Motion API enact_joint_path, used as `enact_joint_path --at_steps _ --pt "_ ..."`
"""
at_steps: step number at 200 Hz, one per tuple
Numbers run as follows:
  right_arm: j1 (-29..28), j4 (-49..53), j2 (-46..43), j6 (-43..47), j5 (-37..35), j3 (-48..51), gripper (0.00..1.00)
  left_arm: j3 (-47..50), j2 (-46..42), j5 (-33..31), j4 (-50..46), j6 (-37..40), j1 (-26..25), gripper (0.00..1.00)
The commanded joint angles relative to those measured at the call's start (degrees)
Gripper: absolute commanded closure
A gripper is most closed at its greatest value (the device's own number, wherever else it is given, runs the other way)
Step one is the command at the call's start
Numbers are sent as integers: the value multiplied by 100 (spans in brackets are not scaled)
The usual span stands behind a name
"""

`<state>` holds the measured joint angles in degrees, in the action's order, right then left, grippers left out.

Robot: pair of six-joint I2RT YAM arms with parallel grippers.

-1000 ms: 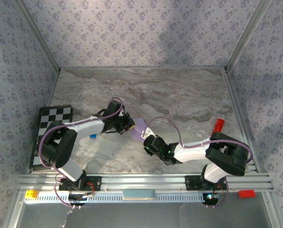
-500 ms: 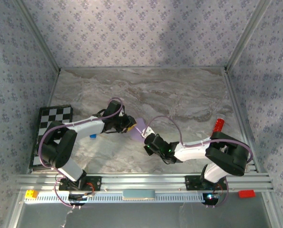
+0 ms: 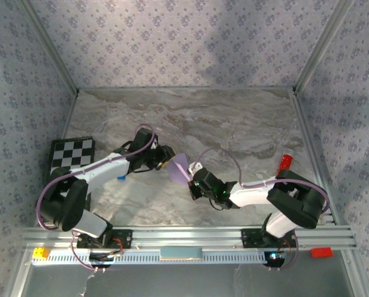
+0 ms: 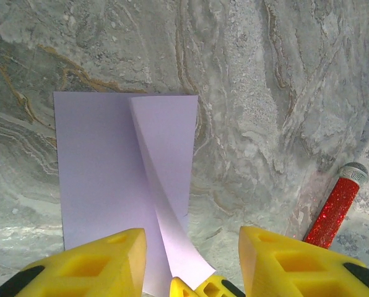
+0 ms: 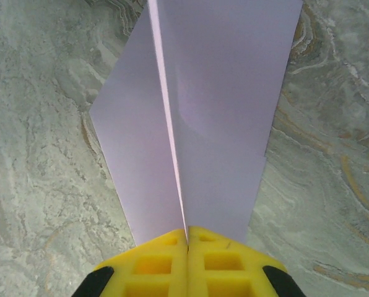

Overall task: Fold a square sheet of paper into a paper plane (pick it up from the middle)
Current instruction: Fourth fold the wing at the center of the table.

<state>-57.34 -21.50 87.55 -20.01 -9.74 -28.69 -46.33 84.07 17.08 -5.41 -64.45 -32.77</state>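
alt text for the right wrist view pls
The right gripper, its yellow fingers pressed shut, pinches the near edge of a thin pale lilac sheet of paper, which spreads away in two panels either side of a centre crease. A grey-green marbled tabletop lies behind it.

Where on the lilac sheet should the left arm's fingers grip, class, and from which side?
Probably the raised flap of the square sheet of paper: the rest seems to lie flat, offering no edge. Come from the left arm's side, left fingers astride the flap, opposite the right fingers pinching its end.
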Motion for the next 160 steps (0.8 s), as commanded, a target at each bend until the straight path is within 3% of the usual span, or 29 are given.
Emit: enact_joint_path --at_steps 1,67,160 --pt "84 -153 98 -242 356 84 97 106 -133 -73 -132 85 33 59" --pt "541 -476 161 -805 1331 196 98 216 -69 19 4 72 43 75" --pt "1150 -900 499 -1557 2769 162 98 236 319 413 319 172 52 86"
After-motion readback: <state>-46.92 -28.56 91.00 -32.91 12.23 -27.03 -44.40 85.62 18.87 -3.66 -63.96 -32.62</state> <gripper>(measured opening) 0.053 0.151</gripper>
